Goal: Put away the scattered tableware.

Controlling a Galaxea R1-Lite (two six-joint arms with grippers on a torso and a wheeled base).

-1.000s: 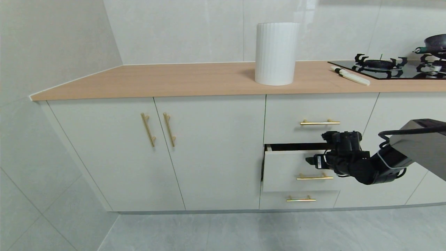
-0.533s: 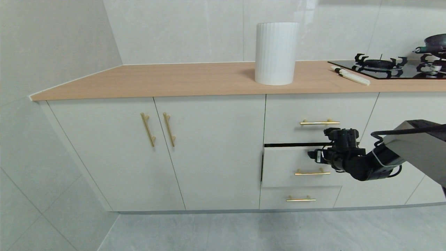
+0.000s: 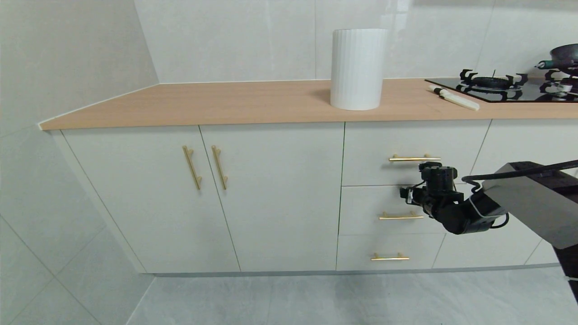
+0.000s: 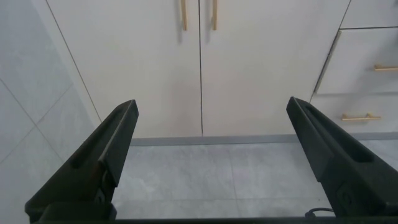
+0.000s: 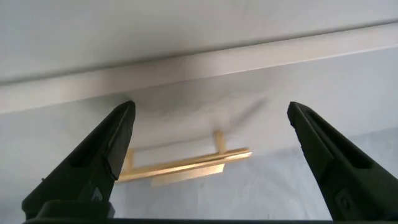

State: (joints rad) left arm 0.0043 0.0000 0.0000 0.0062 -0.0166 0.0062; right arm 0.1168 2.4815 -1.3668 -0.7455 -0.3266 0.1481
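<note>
My right gripper (image 3: 407, 196) is open at the front of the middle drawer (image 3: 368, 210), which sits flush with the cabinet, just above its gold handle (image 3: 401, 217). In the right wrist view the open gripper (image 5: 209, 113) faces a pale drawer panel with a gold handle (image 5: 186, 163) close ahead. A white utensil (image 3: 454, 98) lies on the wooden counter (image 3: 226, 104) beside the stove. My left gripper (image 4: 210, 106) is open and holds nothing, low over the floor in front of the cabinet doors (image 4: 199, 62).
A tall white ribbed container (image 3: 358, 69) stands on the counter. A black gas stove (image 3: 501, 85) with a dark pan (image 3: 564, 55) is at the far right. Double doors with gold handles (image 3: 205, 167) fill the cabinet's left half. Grey tiled floor (image 3: 271, 298) lies below.
The middle drawer went from partly pulled out to flush with the cabinet, with my right gripper moving in toward the cabinet along with it.
</note>
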